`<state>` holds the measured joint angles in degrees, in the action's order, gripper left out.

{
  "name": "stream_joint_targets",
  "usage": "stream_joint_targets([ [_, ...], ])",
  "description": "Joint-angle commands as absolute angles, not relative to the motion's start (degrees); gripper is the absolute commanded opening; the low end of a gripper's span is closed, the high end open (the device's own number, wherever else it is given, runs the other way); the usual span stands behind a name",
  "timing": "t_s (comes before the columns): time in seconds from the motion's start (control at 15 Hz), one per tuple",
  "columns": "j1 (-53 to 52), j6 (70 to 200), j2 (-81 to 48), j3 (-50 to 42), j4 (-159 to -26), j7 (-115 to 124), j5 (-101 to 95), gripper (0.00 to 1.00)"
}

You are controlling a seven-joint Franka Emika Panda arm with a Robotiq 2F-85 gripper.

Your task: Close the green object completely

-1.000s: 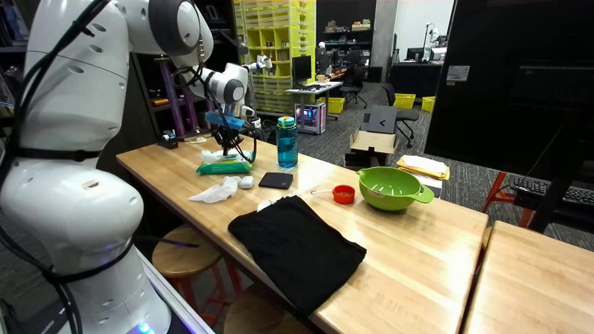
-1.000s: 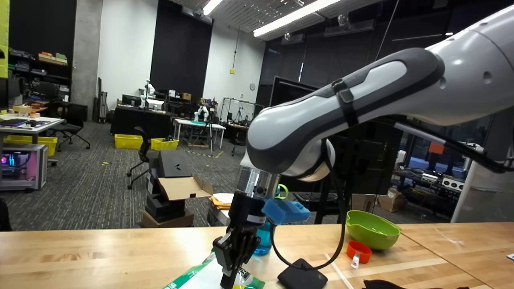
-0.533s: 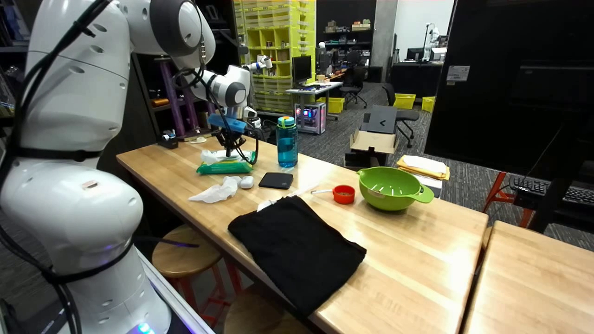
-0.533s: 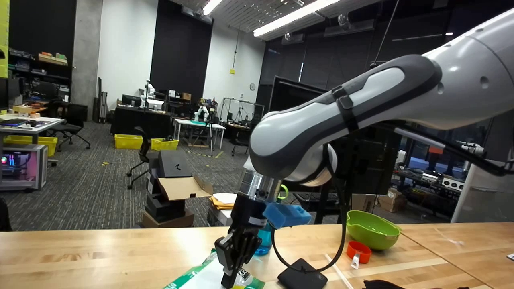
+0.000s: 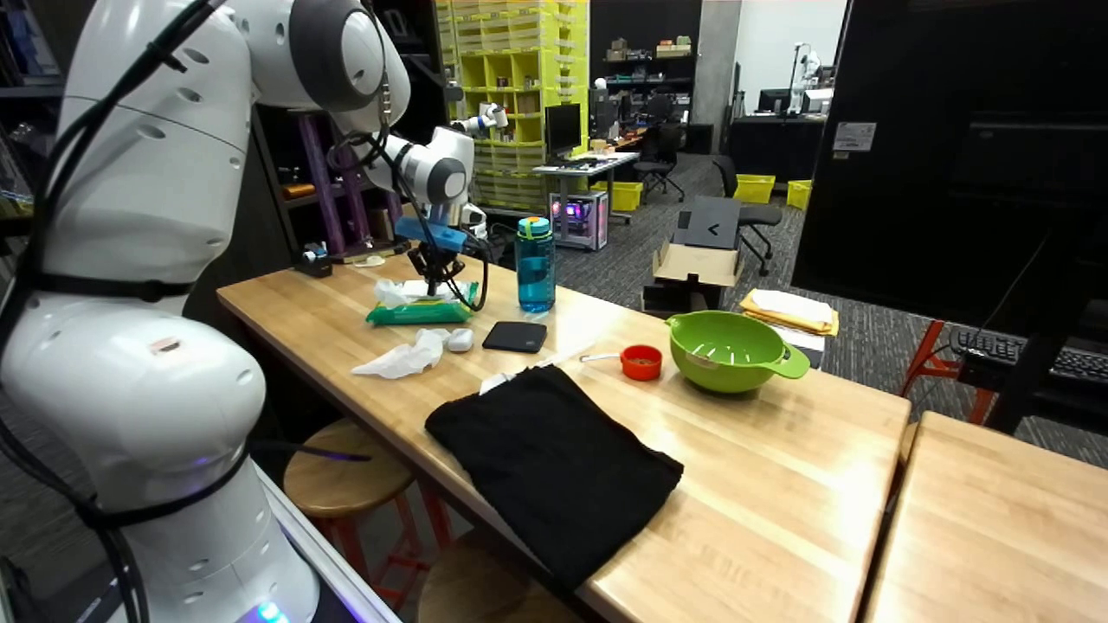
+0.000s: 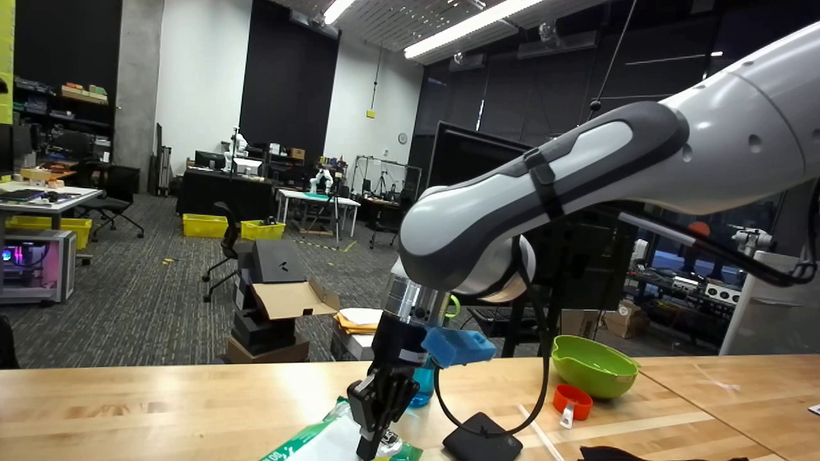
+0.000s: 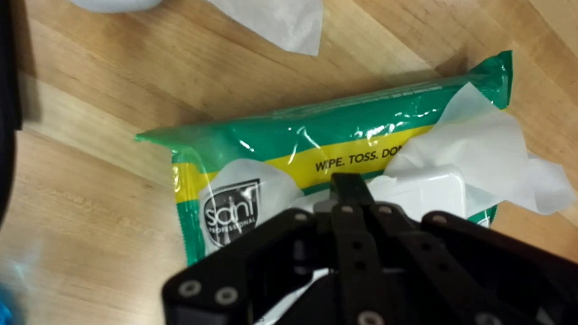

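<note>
The green object is a soft green-and-yellow wipes pack (image 5: pixel 415 314) lying flat on the table. It also shows in an exterior view (image 6: pixel 295 443), cut by the bottom edge, and in the wrist view (image 7: pixel 280 131). A white plastic lid (image 7: pixel 429 192) sits on its top, partly hidden by my fingers, so I cannot tell how far it is shut. A crumpled white wipe (image 7: pixel 487 149) sticks out beside the lid. My gripper (image 7: pixel 347 180) is shut with its fingertips together, over the pack's top at the lid's left edge. It points down in both exterior views (image 5: pixel 432 290) (image 6: pixel 368 447).
A teal bottle (image 5: pixel 536 268) stands beside the pack. A black wallet-like item (image 5: pixel 515 337), a white case (image 5: pixel 460 340) and a loose wipe (image 5: pixel 402 359) lie nearby. A red cup (image 5: pixel 641 362), a lime-green bowl (image 5: pixel 725 353) and a black cloth (image 5: pixel 558 476) are farther along the table.
My gripper has shifted slightly to the right in both exterior views, and the arm has come a little lower. The pack and the other things have stayed in place.
</note>
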<state>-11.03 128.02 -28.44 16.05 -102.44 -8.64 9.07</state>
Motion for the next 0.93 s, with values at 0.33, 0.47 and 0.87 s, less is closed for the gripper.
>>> stream_joint_targets([
  [0.33,-12.55,127.40,-33.65,15.92,-96.41,-9.22,9.17,0.00],
  [0.47,-12.72,127.09,-34.46,15.92,-95.34,-9.21,9.08,0.00],
  [0.87,-13.00,125.75,-36.04,16.37,-93.78,-9.27,9.57,0.00],
])
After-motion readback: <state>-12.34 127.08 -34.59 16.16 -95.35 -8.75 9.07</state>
